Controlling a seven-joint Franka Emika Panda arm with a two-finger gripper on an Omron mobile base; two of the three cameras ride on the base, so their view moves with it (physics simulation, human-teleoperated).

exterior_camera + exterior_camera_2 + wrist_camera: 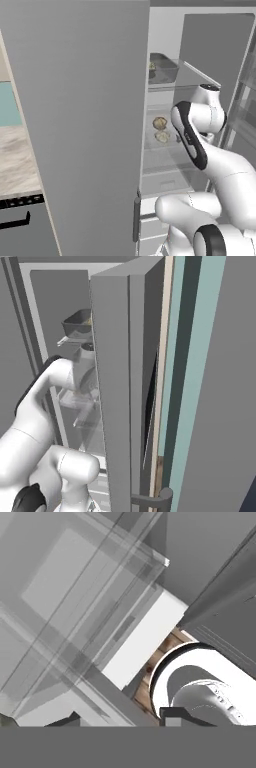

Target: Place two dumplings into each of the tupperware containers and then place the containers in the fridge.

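We had the arm (200, 135) reaching into the open fridge (165, 170) w/ a second box (161, 131), two dumplings (160, 123) inside, at the mid shelf. First box (162, 69) sat on the top shelf already. Couldn't tell gripper state; hand hidden behind the arm.

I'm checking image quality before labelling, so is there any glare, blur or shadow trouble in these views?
Left base view: flat, even light, no glare; the fridge door blocks much of it. Right base view: dim, the container sits in shade. Hand view: overlapping clear shelves look hazy and hard to separate.
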